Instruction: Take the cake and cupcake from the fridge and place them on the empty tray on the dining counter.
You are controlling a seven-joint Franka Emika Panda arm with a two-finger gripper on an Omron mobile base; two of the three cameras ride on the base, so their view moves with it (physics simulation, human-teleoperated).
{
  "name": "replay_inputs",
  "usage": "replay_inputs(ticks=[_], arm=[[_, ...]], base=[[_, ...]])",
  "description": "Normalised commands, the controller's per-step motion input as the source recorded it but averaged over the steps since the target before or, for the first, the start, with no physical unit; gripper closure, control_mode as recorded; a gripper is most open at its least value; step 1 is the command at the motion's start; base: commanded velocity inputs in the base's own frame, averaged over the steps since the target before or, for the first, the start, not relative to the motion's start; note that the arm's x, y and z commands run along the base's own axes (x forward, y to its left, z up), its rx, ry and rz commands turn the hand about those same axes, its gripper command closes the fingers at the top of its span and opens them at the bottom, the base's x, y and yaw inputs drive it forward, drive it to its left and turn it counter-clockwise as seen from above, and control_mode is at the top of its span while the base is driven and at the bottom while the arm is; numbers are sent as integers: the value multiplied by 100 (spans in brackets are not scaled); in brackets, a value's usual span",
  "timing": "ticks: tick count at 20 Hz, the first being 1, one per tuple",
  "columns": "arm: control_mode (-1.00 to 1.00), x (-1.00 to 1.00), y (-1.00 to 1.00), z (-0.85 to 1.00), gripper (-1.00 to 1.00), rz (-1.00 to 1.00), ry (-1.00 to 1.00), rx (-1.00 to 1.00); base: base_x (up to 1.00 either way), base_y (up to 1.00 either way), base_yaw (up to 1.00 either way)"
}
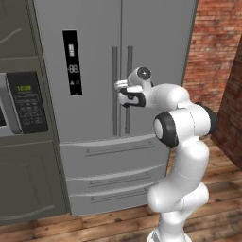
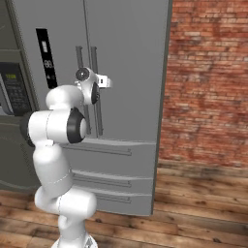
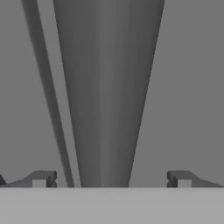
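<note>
At the fridge (image 1: 118, 71), the task is barely under way: both upper doors are shut, so the cake and cupcake would have to be behind them, and nothing has been taken out. What remains, judging from this, is nearly everything: pulling a door open, lifting out both pastries, and carrying them to the tray on the dining counter.

The gripper (image 3: 111, 179) stands spread to its widest and holds nothing. In the hand view its two dark fingertips (image 3: 41, 179) sit on either side of a vertical bar handle (image 3: 109, 96), which rises between them close up, apart from both. From the left base view the hand is level with the right door's handle (image 1: 128, 90), just beside the seam where the two doors meet. The likely step in hand is closing on that handle to swing the door open.

The fridge itself is a tall grey steel French-door unit with paired vertical handles, a black display panel (image 1: 72, 62) on the left door and drawers (image 1: 111, 165) below.
</note>
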Motion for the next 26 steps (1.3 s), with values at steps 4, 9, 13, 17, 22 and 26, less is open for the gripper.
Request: replay_inputs(ticks=[4, 9, 13, 17, 22, 26], arm=[[-100, 45, 7, -16, -100, 0, 0, 0], [-100, 59, 7, -24, 100, 0, 1, 0], [-100, 44, -18, -27, 100, -4, 7, 0], [-100, 8, -74, -7, 100, -20, 19, 5], [-100, -22, -100, 0, 100, -27, 16, 18], [-100, -79, -100, 0, 100, -12, -2, 22]], base=[[0, 0, 0], [0, 0, 0], [0, 0, 0], [0, 0, 0], [0, 0, 0], [0, 0, 0]])
